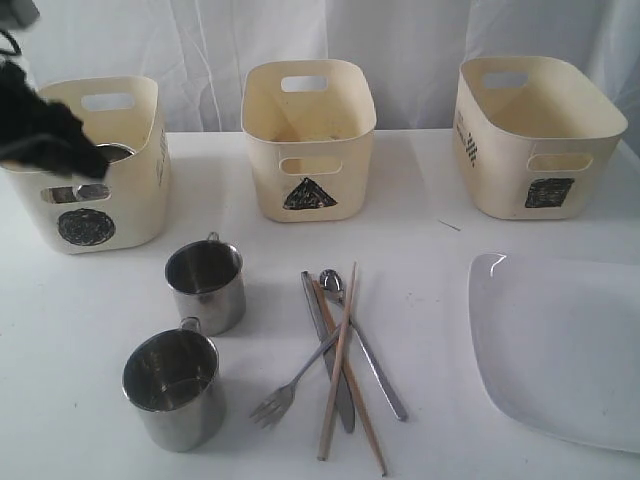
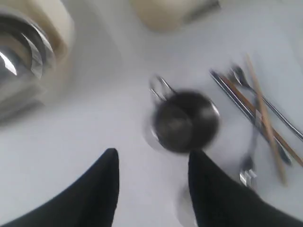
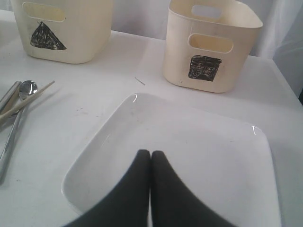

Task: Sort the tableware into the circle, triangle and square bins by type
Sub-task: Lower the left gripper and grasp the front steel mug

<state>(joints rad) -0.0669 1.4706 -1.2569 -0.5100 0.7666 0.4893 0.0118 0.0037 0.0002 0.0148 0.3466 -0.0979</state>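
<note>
Two round steel mugs, a farther one [image 1: 205, 285] and a nearer one [image 1: 172, 385], stand upright at about 8 o'clock on the white table [image 1: 70, 330]. The cream plastic circle bin [image 1: 125, 140] at 10 o'clock already holds a shiny steel mug [image 2: 19, 56].

The left gripper [image 2: 154, 157] hangs near the mugs with its black fingers [image 2: 104, 189] spread wide and nothing between them. The right gripper [image 3: 151, 153] is pressed fully closed and empty, low over the large white squarish plate [image 1: 560, 350] at 4 o'clock.

The mugs look rigid, fairly light and slick. Pinching a wall at the rim, one finger inside and one outside, seems safer than taking the thin wire handle.

At 6 o'clock the steel fork [image 1: 290, 385], spoon [image 1: 362, 345] and knife [image 1: 345, 410] lie crossed under the wooden chopsticks [image 1: 338, 360]; being thin and flat, they are likely to slide.

The plate looks breakable, and its raised edge is the only purchase. It runs out of view, so I cannot tell where the table's edge is.

Bare table lies between the mugs and the circle bin. The cream triangle bin [image 1: 265, 150] and cream square bin [image 1: 500, 150] have tall rims, so anything carried must clear them.
</note>
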